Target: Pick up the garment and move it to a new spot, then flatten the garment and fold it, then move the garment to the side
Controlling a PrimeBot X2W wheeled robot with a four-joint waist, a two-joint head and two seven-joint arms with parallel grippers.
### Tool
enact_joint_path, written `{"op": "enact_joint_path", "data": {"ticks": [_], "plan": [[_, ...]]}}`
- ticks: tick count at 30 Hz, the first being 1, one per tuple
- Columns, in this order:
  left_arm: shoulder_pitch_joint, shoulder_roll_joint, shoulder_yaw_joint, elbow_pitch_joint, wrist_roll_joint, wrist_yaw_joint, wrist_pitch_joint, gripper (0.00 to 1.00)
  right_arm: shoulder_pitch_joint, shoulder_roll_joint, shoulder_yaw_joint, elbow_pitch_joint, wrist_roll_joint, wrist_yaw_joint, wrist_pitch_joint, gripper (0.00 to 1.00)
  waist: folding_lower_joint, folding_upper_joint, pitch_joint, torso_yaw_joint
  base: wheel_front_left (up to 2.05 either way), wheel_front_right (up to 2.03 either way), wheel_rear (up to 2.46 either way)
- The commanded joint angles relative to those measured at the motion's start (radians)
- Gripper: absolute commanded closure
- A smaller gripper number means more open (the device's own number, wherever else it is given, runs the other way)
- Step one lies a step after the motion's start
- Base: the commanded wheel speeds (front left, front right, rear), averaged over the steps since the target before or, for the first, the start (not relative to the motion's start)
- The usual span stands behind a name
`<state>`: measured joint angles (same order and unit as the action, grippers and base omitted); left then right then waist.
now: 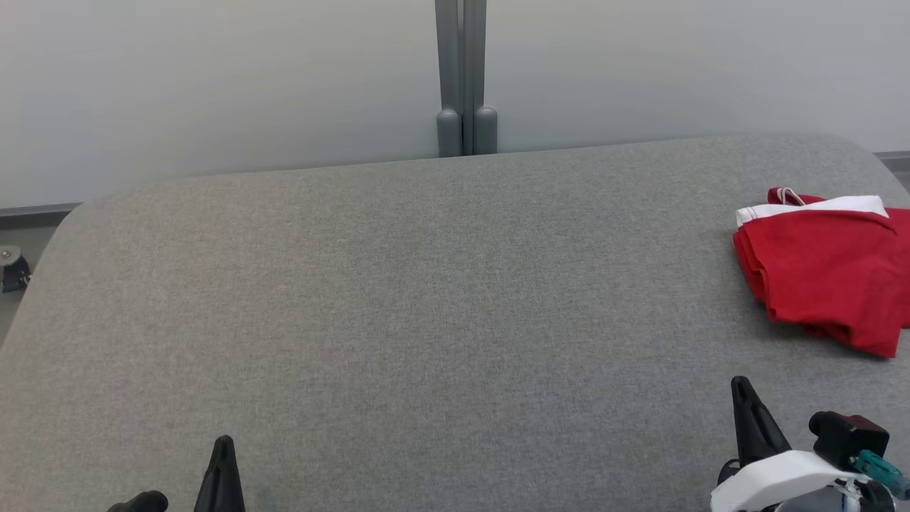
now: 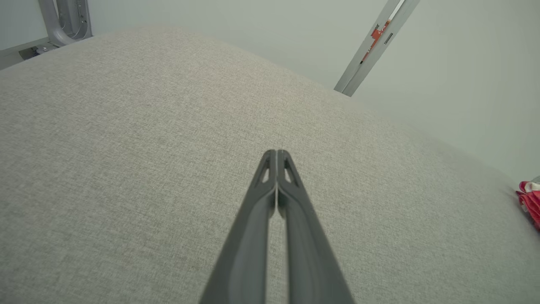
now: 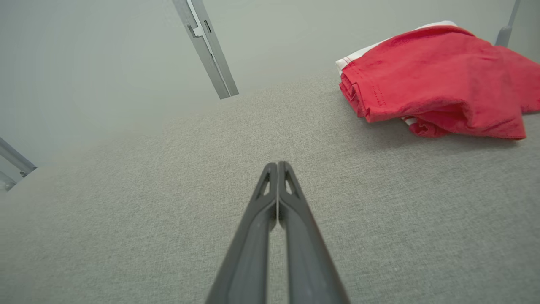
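Shows a red garment [image 1: 825, 277] lying in a folded heap on the grey counter [image 1: 398, 299], at its right side toward the far edge, cut by the head view's right border. Puts a white band [image 1: 810, 208] along the heap's far side, with a thin loop of cord [image 1: 788, 195] poking out behind it. Leaves lower layers sticking out at the near edge, so reads as loosely stacked rather than neat.

Finds the left pincer [image 1: 223, 444] at the lower left of the head view, clenched, well apart from the garment. Confirms this in the left wrist view: dark fingers [image 2: 295, 219] pressed together at the tips, a narrow slit further down, bare grey cloth beneath. Catches the garment there as a scrap of red at the right border.

Finds the right pincer [image 1: 741, 384] at the lower right, clenched on itself too, near the garment but not touching it. Sees, from the right wrist view, the tips meeting above the counter and the garment ahead and to the right, apart from the fingers.

Places a pale wall [image 1: 213, 85] behind the counter and a grey post [image 1: 466, 78] at the middle of the far edge.
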<state>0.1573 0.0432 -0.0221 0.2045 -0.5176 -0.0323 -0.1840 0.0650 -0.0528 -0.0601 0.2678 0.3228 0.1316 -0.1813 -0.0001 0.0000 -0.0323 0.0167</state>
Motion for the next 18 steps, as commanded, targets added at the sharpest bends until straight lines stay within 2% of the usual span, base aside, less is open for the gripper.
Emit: {"op": "enact_joint_path", "data": {"ticks": [1,18], "plan": [[-0.035,0.003,0.010,-0.010,-0.042,-0.006,0.011,1.00,-0.031,-0.005,-0.005,-0.019,0.048,0.000,0.009,1.00,0.0001,0.0000,0.000,0.000,0.00,0.00,0.00],[-0.091,0.005,0.040,0.001,-0.288,-0.028,0.077,1.00,-0.066,-0.003,-0.015,-0.023,0.338,0.000,0.075,1.00,0.0001,0.0000,0.006,-0.003,0.00,0.00,0.00]]}}
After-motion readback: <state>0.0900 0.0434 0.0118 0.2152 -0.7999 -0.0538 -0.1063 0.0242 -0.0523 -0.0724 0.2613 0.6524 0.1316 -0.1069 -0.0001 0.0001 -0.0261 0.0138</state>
